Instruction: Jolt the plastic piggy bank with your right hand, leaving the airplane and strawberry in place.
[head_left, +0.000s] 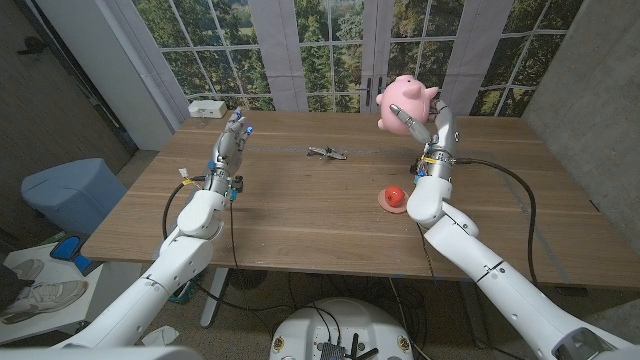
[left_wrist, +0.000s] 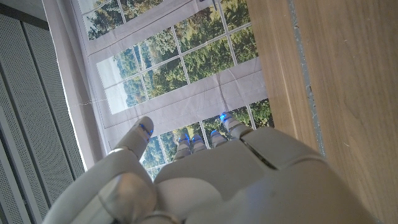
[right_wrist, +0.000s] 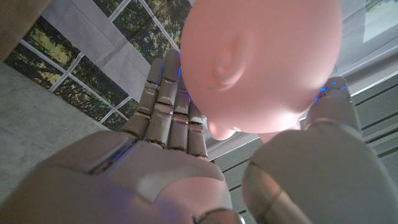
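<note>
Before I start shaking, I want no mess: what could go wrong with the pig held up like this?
1. The piggy bank is lifted off the table in the right hand; its round, smooth body could slip out during a hard jolt.
2. The strawberry lies beside that forearm, so a wide swing may knock it.
3. A dropped pig might roll toward the airplane.

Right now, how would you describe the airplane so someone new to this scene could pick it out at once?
Start at the wooden table and look to its far middle, between the two raised hands. The airplane lies there alone on bare wood: small, grey, thin-winged, unlike the round red strawberry nearer the right arm or the pink piggy bank held aloft.
</note>
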